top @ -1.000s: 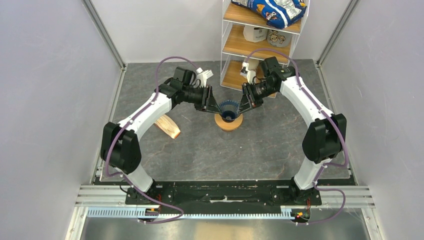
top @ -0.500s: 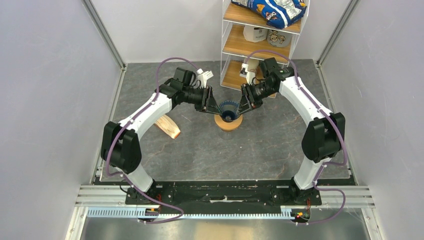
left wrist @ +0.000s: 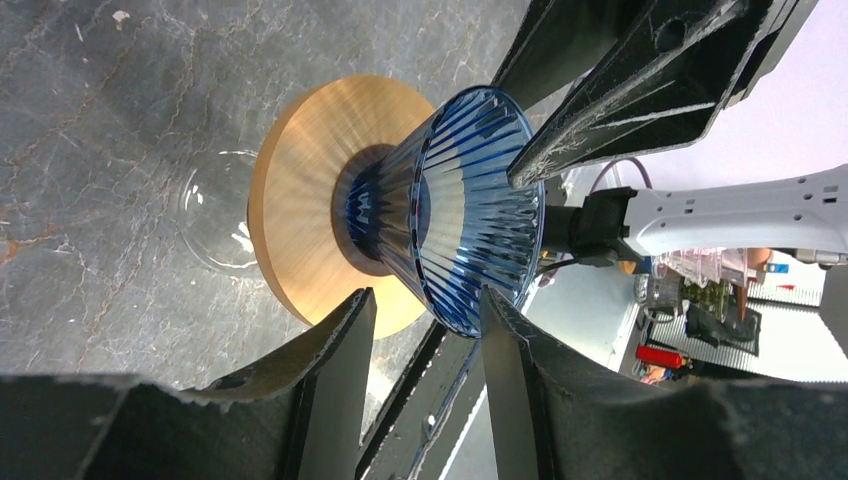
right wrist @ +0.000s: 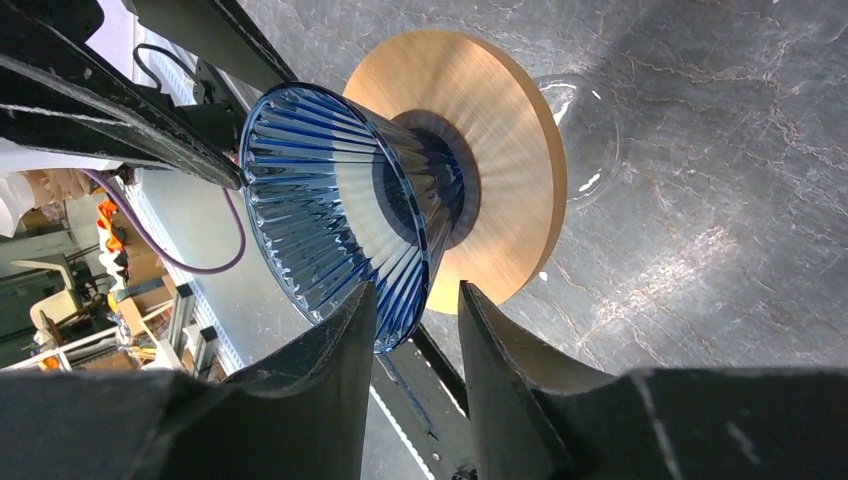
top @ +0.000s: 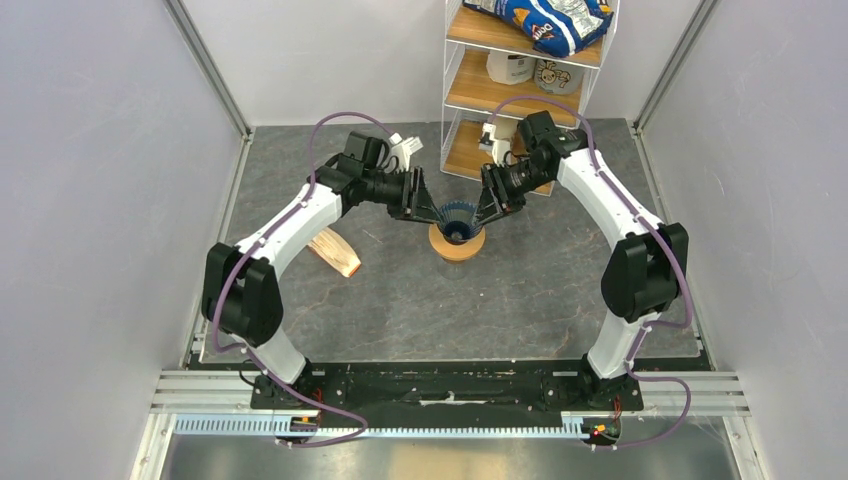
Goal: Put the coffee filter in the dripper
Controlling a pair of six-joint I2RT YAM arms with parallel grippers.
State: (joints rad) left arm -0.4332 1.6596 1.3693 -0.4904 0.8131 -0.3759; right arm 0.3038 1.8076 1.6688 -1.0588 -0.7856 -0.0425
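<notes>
At the far middle of the worktop (top: 540, 300), the overhead view shows me the dripper (top: 458, 218) seated in an orange-brown ring (top: 455, 250), with the left fingers (top: 416, 203) and right fingers (top: 496, 204) meeting its rim from either side. This view looks into the bowl, which is dark and bare. The coffee filter is not in it. A white folded shape (top: 409, 150) behind the left wrist may be that paper, but I cannot tell. A tan paper stack (top: 337, 253) lies well apart. The left wrist view adds what the overhead hides: a clear glass cup (left wrist: 215, 225) under the ring, and my left fingers parted astride the rim wall, not pinching. The right wrist view shows the right fingers likewise released, with the rim between them. I judge the dripper stiff, slick and tippy on that perch. The filter should be light and limp, best pinched at its open edge.
</notes>
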